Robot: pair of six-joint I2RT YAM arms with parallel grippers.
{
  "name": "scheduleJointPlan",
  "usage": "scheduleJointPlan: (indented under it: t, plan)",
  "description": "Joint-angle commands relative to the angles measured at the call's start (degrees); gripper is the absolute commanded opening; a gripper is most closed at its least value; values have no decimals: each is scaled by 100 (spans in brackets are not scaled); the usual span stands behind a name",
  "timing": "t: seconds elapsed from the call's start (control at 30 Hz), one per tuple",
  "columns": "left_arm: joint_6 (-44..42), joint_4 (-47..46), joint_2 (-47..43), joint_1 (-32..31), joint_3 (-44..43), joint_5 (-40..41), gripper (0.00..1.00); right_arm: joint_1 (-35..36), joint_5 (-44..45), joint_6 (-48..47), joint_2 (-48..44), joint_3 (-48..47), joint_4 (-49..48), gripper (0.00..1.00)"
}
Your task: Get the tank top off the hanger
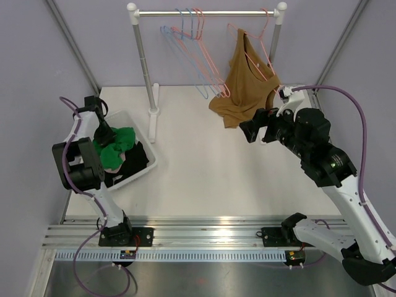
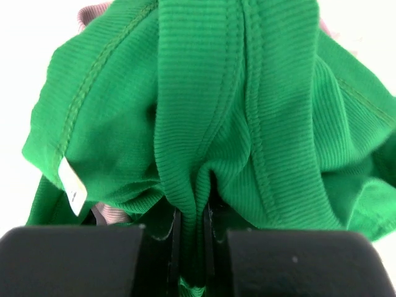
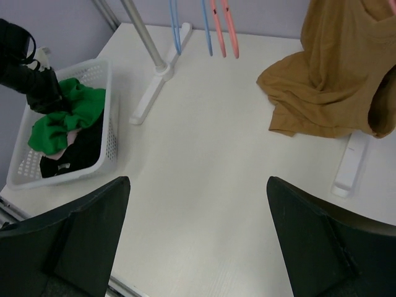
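i see the brown tank top (image 1: 244, 86) in the upper right of the top view. it hangs on a pink hanger (image 1: 265, 43) hooked over the rail (image 1: 207, 12), and its lower hem is bunched low over the white table (image 1: 204, 179). i cannot tell whether the hem touches the table.

just below the hem sits the right gripper (image 3: 198, 238). in its wrist view the fingers are spread wide with nothing between them, and the top lies ahead in the upper right, apart from them.

further left on the rail hang empty blue and pink hangers (image 1: 198, 55).

at the left edge, the left gripper (image 2: 195, 247) reaches down into the white basket (image 1: 137, 122). its fingers are clamped on a fold of a green garment (image 2: 204, 93), which lies on dark and pink clothes.
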State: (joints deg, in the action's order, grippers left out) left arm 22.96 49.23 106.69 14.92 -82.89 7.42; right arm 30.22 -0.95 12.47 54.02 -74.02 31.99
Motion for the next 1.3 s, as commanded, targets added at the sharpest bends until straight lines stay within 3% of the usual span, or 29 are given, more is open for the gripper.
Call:
scheduleJointPlan:
  t: [0.0,0.03,0.07,0.17,0.23,0.27,0.3,0.43,0.6,0.77,0.87,1.07,1.1,1.13,1.2,1.27]
  plan:
    - [130,-125,-330,11,63,-110,0,-7,796,19,37,-604,88,99]
    - [130,-107,-534,20,28,-92,8,-7,964,-138,108,-701,184,100]
    - [130,-107,-736,29,-7,-109,24,-7,1165,-227,196,-945,420,99]
    - [130,-98,-1606,29,-60,-188,56,-60,1668,-534,670,-1438,755,99]
    - [130,-116,-2254,37,-52,-232,68,-217,1756,-692,855,-1702,826,99]
    - [130,-133,-2467,38,-34,-250,93,-322,1756,-754,969,-1999,905,100]
    - [156,-133,-2643,38,-8,-285,99,-463,1669,-798,1249,-2168,958,100]
    - [95,-160,-3496,-6,150,-548,99,-1245,1274,-1175,2084,-2862,1002,99]
    - [-151,-203,-4919,-831,563,-496,99,-1861,422,-1493,3333,-3890,871,92]
    - [-528,-396,-5843,-2165,1553,-583,99,-2195,-212,-1642,4588,-5049,1063,69]
    - [-652,-450,-6160,-2519,2169,-391,99,-2213,-371,-1783,5230,-5691,1256,64]
    - [-723,-722,-6187,-2634,2805,-557,99,-2213,-661,-1862,6023,-6659,1564,42]
    - [-732,-731,-6187,-2634,2796,-610,99,-2213,-765,-1871,6059,-6722,1565,28]
    - [-732,-731,-6196,-2643,2787,-636,99,-2213,-775,-1854,6076,-6792,1556,21]
    - [-740,-792,-6222,-2643,2787,-707,99,-2213,-836,-1827,6077,-6801,1547,17]
    - [-740,-810,-6248,-2643,2831,-707,99,-2204,-967,-1810,6033,-6801,1504,2]
